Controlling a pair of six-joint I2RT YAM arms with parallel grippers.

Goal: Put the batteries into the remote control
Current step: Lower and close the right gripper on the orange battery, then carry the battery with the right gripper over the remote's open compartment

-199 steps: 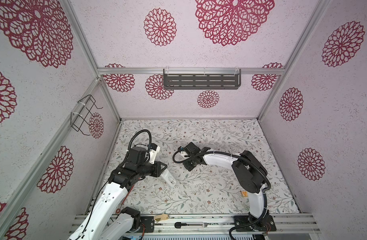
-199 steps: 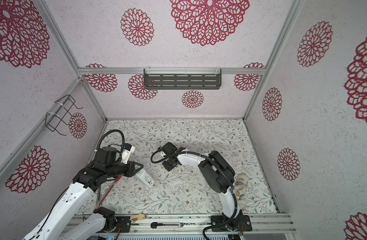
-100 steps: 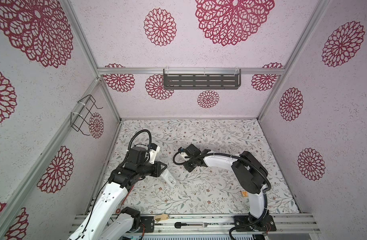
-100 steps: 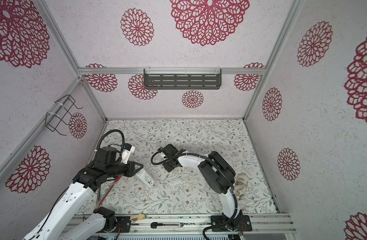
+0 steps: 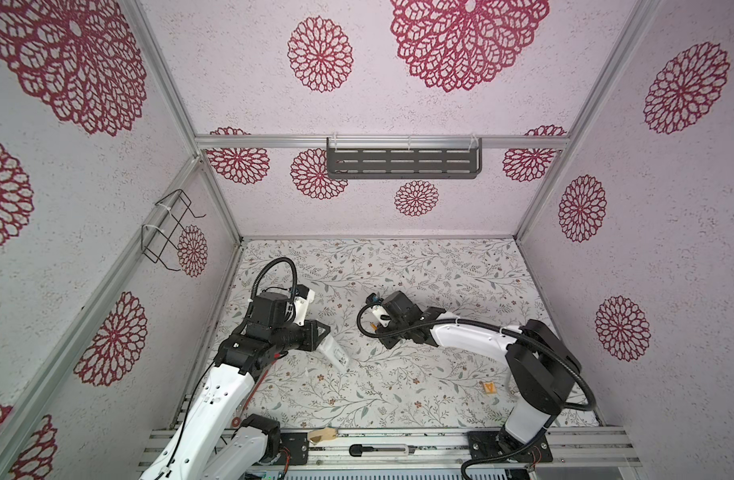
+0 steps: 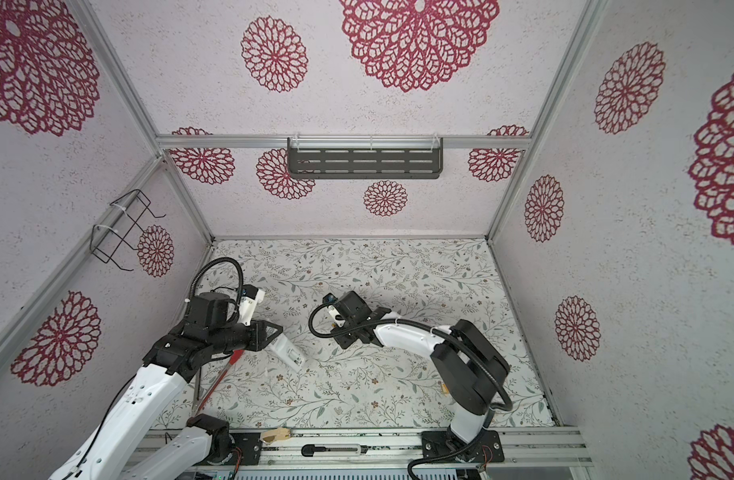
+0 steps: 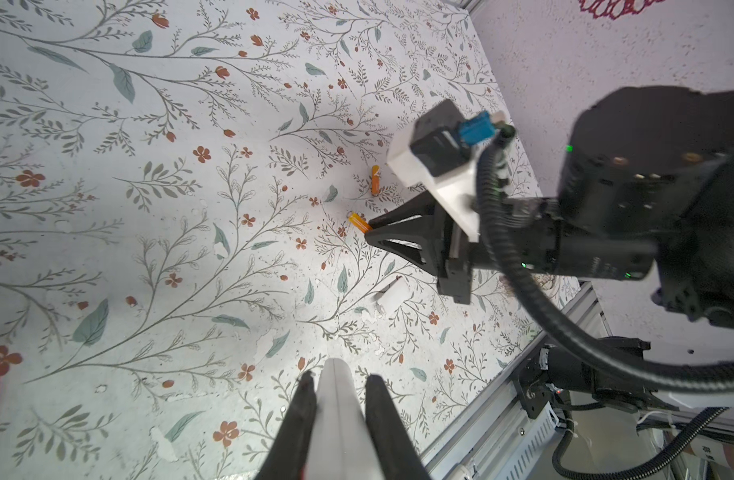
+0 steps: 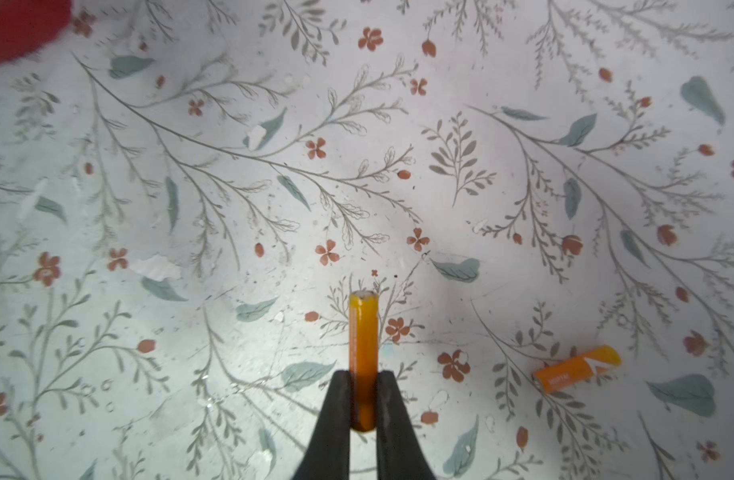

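Left claw (image 7: 339,377) pinches the remote (image 7: 338,419) at one end. It is a light, stiff, smooth bar, and its compartment is hard to make out. Right claw (image 8: 364,376) pinches one battery (image 8: 363,328) near its end. The battery is small, rigid and probably slippery, so mid-barrel would be the safer hold. The other battery (image 8: 577,369) lies nearby on the desk (image 8: 232,208).

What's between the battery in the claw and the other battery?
Nothing. In the right wrist view only bare flower-printed tabletop separates the held slim orange battery in the right claw from the loose slim orange battery lying flat.
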